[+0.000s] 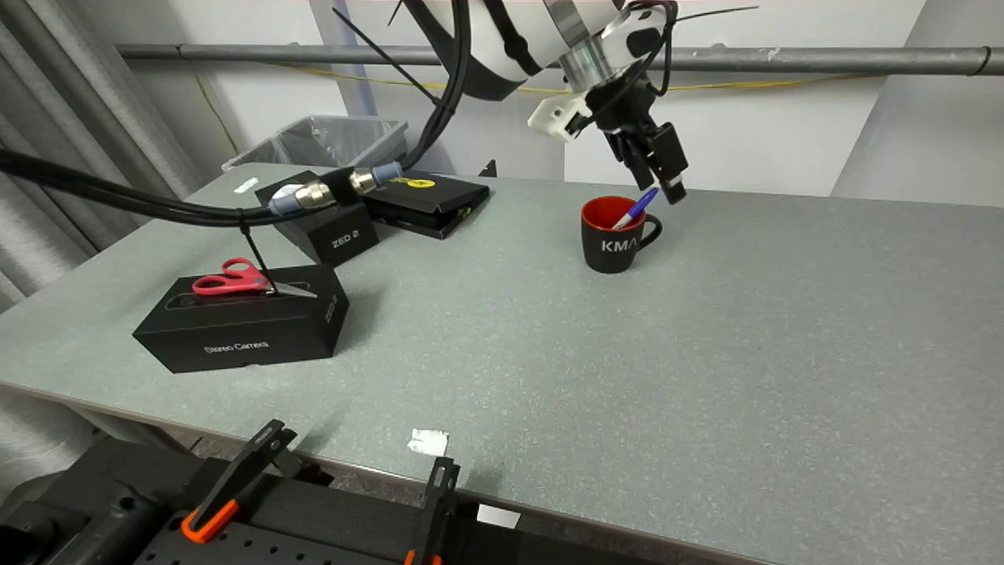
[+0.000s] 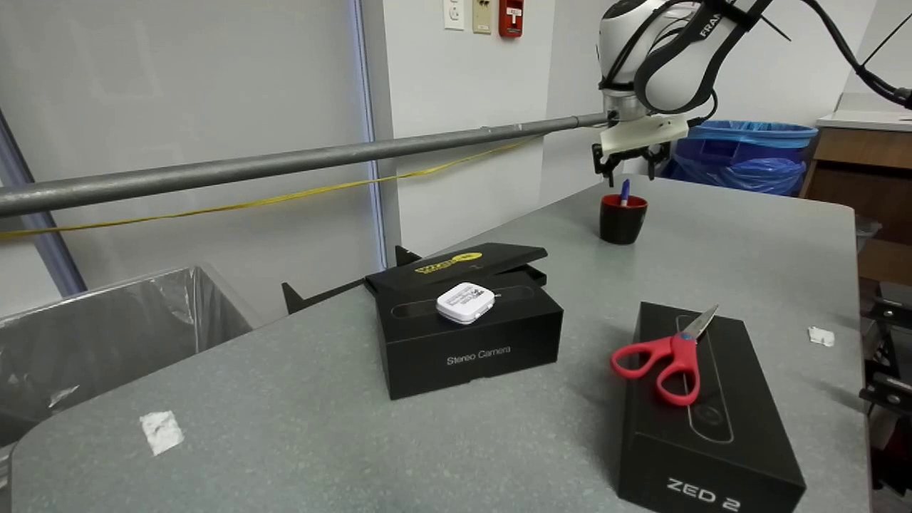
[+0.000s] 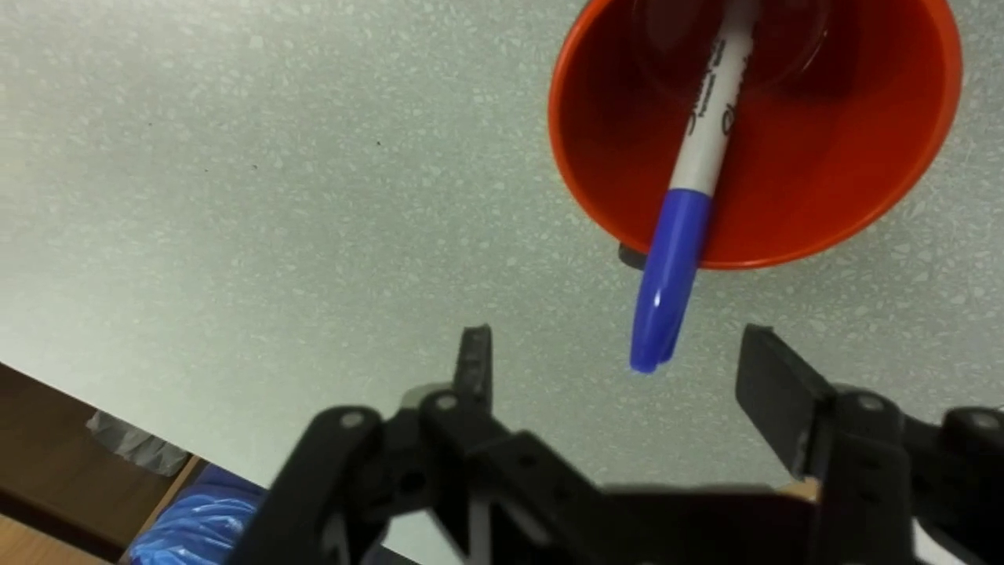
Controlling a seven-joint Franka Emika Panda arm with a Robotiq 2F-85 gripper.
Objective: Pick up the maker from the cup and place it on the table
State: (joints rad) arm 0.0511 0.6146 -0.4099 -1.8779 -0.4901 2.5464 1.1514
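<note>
The maker, a marker with a blue cap and whitish barrel (image 1: 639, 204) (image 2: 625, 191) (image 3: 676, 243), leans inside the cup, cap end up and sticking out over the rim. The cup, a dark mug with a red inside (image 1: 609, 253) (image 2: 621, 225) (image 3: 823, 188), stands upright on the grey speckled table (image 1: 627, 377) (image 2: 299, 427) (image 3: 314, 235). Its handle is mostly hidden in the wrist view. My gripper (image 1: 660, 192) (image 2: 630, 179) (image 3: 617, 333) is open and empty above the cup's handle side. In the wrist view the cap's tip appears between the two fingers, touching neither.
Red-handled scissors (image 1: 231, 278) (image 2: 673, 360) lie on a black box (image 1: 243, 326) (image 2: 719, 456). Another black box (image 1: 337, 239) (image 2: 470, 356) carries a small white case (image 2: 465, 303). A flat black box (image 1: 431, 200) sits behind. A grey pipe (image 1: 784, 60) runs along the wall.
</note>
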